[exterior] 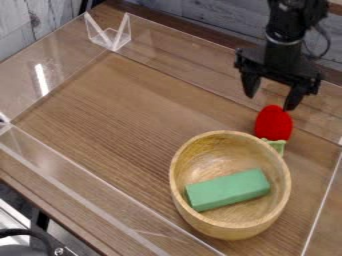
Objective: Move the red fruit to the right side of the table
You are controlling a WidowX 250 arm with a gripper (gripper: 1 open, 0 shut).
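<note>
The red fruit (275,122) lies on the brown wood-grain table (120,110) at the right side, just beyond the rim of the wooden bowl, its green cap (277,145) pointing toward the bowl. My gripper (277,93) hangs just above and behind it, open, with nothing between its two black fingers. The fruit is free of the fingers.
A round light wooden bowl (201,160) holding a green rectangular block (229,189) stands at the front right. Low clear acrylic walls (67,45) border the tabletop, with a right wall (327,190) close to the fruit. A clear bracket (107,32) stands at the back left.
</note>
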